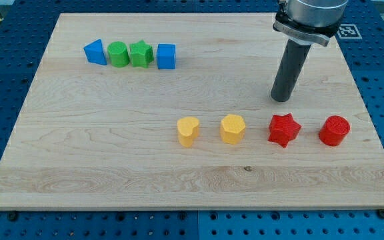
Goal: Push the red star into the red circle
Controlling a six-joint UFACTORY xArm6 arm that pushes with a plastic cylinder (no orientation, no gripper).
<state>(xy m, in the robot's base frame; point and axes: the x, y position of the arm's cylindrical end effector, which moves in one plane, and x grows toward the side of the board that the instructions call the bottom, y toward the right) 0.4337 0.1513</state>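
My tip (282,99) rests on the tabletop (112,133) in the view's right half, just above the red star (284,129) and apart from it, touching no block. The arm carries no hand, only the dark rod (290,70), so there is no clench or release to tell.

The red star lies below my tip, with the red circle (334,131) near it toward the view's right, a clear gap between the two. To the star's left, in the same row, stand a yellow hexagon (233,129) and, further left, a yellow heart (188,131).

Well apart, near the view's top left, four blocks sit in a tight row: a blue triangle (95,52), a green circle (118,54), a green star (141,54) and a blue cube (167,56).
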